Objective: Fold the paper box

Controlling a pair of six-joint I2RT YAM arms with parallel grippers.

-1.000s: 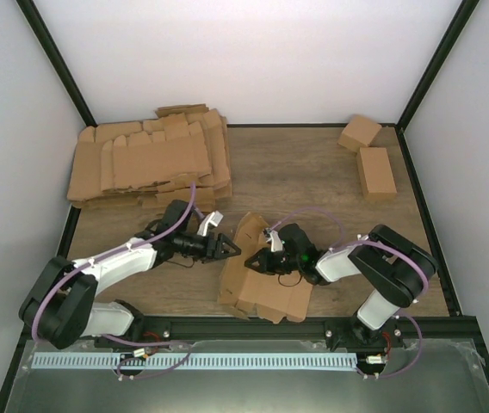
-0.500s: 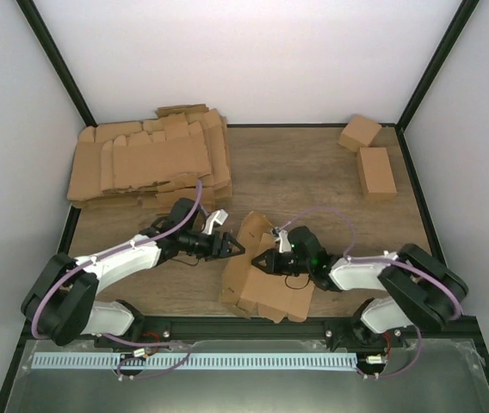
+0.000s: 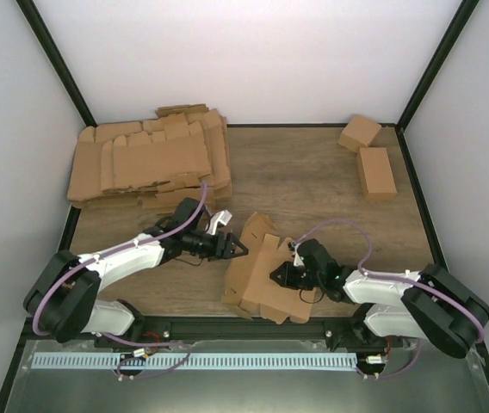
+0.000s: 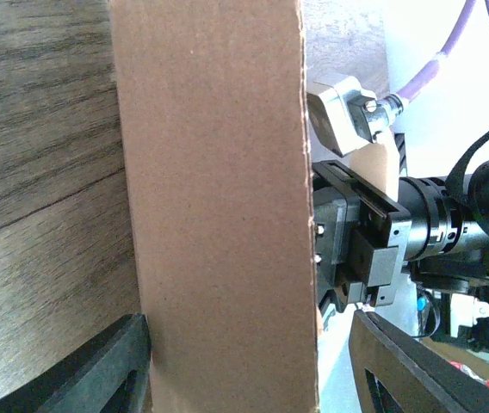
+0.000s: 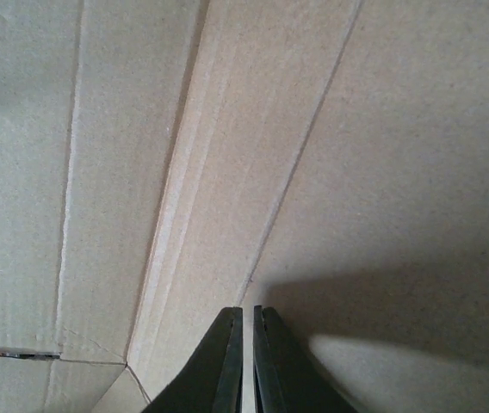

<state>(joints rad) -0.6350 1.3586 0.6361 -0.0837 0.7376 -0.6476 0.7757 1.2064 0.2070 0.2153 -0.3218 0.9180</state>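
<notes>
The paper box (image 3: 257, 280) is a brown die-cut blank lying near the table's front edge, with a flap raised at its far left. My left gripper (image 3: 238, 249) is open around that raised flap (image 4: 219, 206). One finger (image 4: 111, 366) touches the flap's edge, and the other finger (image 4: 399, 361) stands apart from it. My right gripper (image 3: 277, 277) is shut with nothing between its fingers, and its tips (image 5: 246, 314) rest on the blank's inner panel (image 5: 382, 155) beside a crease. The right gripper's black body (image 4: 374, 249) shows behind the flap in the left wrist view.
A big pile of flat cardboard blanks (image 3: 145, 163) fills the back left. Two folded boxes (image 3: 360, 132) (image 3: 376, 171) sit at the back right. White walls and black frame posts enclose the wooden table (image 3: 313, 181).
My right arm has swung toward the near right and its shut gripper has slid along the blank's panel. The left gripper has crept right with the flap between its fingers.
</notes>
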